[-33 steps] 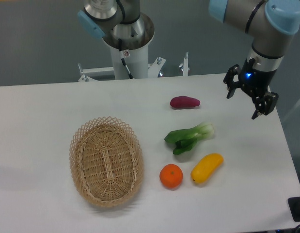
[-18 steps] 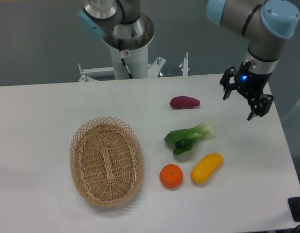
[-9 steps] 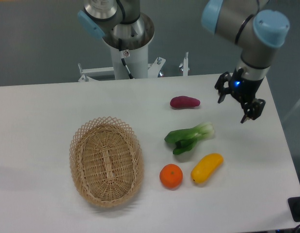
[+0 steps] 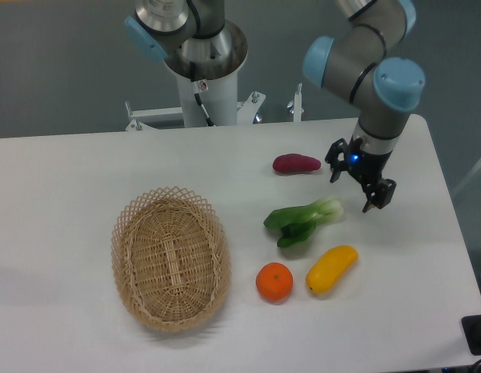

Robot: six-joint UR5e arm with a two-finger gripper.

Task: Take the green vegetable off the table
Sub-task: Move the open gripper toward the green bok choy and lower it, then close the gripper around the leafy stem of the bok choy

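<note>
We are on the approach: our gripper [image 4: 350,189] hangs above the counter [image 4: 69,179] just right of the green vegetable [image 4: 302,220], its fingers [image 4: 370,202] spread wide and holding nothing. The vegetable lies on the counter right of centre, its pale stalk end pointing up and right toward us and its dark leaves trailing down and left.

To do this well, we judge we should shift left until we are centred over the thick part where stalk meets leaves, turn the wrist so the fingers straddle the body across its narrow width, then come straight down and close. The leaves look a poorer hold than the stalk. We also need to mind the neighbours: the purple sweet potato [image 4: 296,163] sits farther back, the yellow squash [image 4: 332,268] and the orange [image 4: 273,281] lie nearer, and the wicker basket [image 4: 170,256] is well to the left.

We can read no brand, label or writing anywhere; only a small blue light glows on the wrist.
</note>
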